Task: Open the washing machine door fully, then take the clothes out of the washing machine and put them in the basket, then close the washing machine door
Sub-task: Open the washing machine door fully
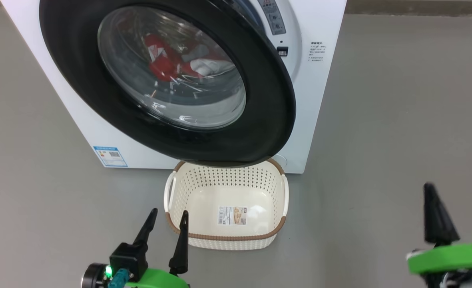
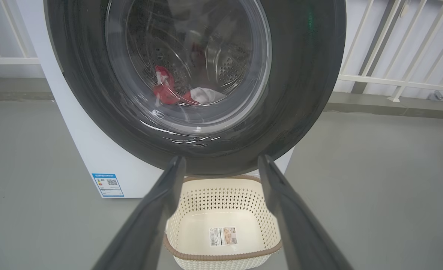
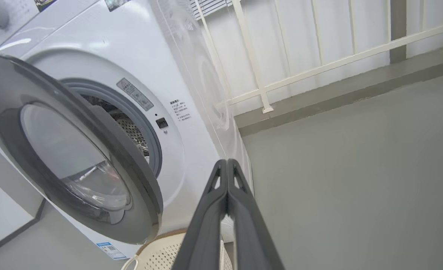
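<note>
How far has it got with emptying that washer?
Barely started. The washing machine door stands ajar, not fully open. Nothing is in hand: the left gripper is open, the right gripper shut on nothing, both clear of the door. Left: swing the door wide, move the clothes into the empty basket, then shut it.

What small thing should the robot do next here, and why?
Probably bring the shut, empty right gripper to the free right edge of the round door with glossy black rim and glass window, and swing it wider. It stands only partly open, overhanging the empty cream perforated plastic basket, with the red and white clothes behind its glass.
</note>
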Tool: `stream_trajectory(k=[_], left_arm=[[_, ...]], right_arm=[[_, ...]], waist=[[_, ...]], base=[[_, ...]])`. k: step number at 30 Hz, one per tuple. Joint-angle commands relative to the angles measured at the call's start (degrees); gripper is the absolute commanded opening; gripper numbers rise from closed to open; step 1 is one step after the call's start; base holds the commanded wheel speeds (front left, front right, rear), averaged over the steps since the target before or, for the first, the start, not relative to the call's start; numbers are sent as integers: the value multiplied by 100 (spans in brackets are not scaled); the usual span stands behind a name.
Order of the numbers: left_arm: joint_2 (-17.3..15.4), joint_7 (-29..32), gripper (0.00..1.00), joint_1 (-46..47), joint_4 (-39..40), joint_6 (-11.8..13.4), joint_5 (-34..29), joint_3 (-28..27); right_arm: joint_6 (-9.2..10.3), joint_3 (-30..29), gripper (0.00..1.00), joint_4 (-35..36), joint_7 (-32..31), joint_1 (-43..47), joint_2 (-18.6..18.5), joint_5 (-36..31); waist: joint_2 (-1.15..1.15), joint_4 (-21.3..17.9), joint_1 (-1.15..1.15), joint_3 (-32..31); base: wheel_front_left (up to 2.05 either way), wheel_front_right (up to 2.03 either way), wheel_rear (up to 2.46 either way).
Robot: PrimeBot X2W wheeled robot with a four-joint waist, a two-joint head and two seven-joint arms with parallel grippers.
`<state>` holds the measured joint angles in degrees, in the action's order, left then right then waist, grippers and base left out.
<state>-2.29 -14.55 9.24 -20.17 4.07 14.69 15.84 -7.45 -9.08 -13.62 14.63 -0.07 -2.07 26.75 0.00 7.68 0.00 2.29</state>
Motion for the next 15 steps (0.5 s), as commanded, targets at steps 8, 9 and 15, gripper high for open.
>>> stream_trajectory(k=[8, 9, 15], left_arm=[[-59, -45, 100, 303, 325, 88, 97, -110], [-59, -45, 100, 326, 342, 93, 96, -101], [-59, -45, 100, 466, 450, 138, 93, -26]], right_arm=[[-3, 48, 0, 110, 33, -1137, -81, 2942], [-3, 43, 0, 81, -4, -1271, -81, 3322], [-3, -275, 0, -309, -757, -2104, -136, 5324]], waist=[[0, 107, 0, 304], [0, 122, 0, 342], [0, 236, 0, 568]], base=[[0, 0, 0], [0, 0, 0], [0, 0, 0]])
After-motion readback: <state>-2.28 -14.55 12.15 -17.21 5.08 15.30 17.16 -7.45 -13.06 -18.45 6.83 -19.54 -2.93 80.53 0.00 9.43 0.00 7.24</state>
